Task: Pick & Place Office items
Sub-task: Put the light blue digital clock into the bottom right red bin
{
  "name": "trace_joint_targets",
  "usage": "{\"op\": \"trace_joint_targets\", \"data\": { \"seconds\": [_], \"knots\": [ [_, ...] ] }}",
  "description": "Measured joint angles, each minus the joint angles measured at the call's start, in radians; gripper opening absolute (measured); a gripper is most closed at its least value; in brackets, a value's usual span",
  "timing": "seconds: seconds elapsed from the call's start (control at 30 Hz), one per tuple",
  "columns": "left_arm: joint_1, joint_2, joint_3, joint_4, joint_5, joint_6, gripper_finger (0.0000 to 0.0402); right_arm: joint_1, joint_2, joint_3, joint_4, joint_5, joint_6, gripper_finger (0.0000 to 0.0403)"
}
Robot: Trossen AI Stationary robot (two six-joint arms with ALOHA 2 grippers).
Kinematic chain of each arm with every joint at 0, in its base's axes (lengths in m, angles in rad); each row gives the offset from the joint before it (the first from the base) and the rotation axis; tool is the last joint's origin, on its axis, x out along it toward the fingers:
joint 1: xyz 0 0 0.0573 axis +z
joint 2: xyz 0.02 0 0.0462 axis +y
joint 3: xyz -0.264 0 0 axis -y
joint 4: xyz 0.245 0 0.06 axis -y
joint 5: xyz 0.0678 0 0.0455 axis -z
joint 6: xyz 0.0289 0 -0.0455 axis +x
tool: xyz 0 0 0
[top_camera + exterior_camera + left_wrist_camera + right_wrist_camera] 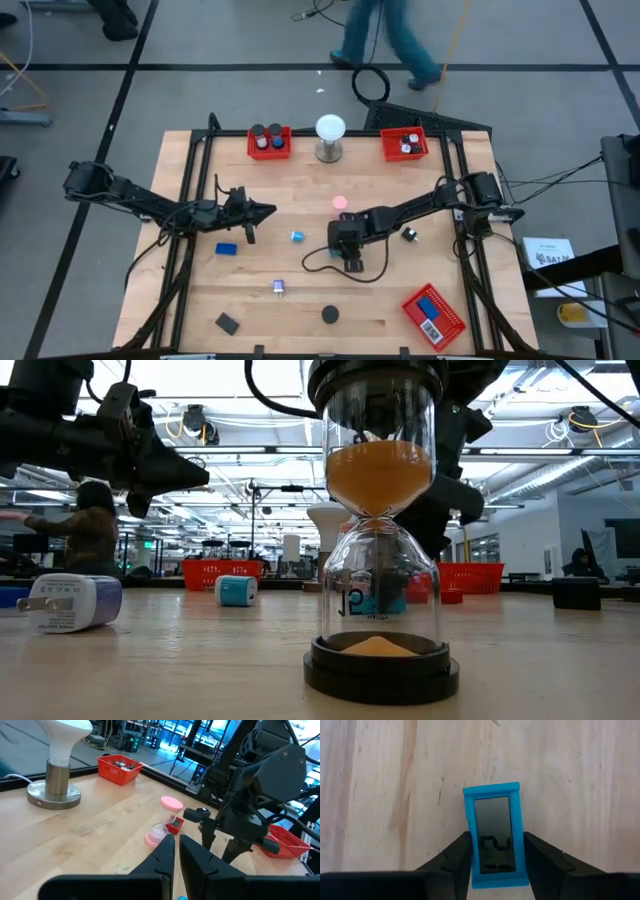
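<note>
A blue-framed timer with a grey display (494, 840) stands on the worktop, its two long sides flanked by dark fingers. A pink hourglass (341, 203) stands upright near mid-worktop. A black-based hourglass with orange sand (381, 530) stands upright; most of its sand is in the upper bulb. A white plug adapter (72, 603) lies on its side. A blue block (226, 249) lies flat, a black block (228, 323) near the front edge.

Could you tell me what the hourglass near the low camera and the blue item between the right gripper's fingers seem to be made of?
The hourglass: clear glass or hard plastic bulbs, glossy with reflections, orange sand inside, on a matte black base, probably plastic. The blue item between the right gripper fingers: a smooth, evenly coloured blue frame, likely moulded plastic, around a dull grey display-like panel.
</note>
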Motion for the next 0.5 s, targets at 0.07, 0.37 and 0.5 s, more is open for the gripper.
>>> {"op": "trace_joint_targets", "data": {
  "seconds": [0.07,0.37,0.5],
  "knots": [
    [0.000,0.000,0.000,0.000,0.000,0.000,0.0026,0.003,-0.023,-0.003,-0.017,-0.005,0.076,0.0139],
    [0.000,0.000,0.000,-0.002,0.000,0.000,0.0026,0.116,-0.276,-0.002,-0.215,0.054,0.549,0.0139],
    [0.000,0.000,0.000,-0.033,0.000,0.000,0.0026,0.257,-0.380,0.000,-0.335,0.124,0.827,0.0139]
  ]
}}
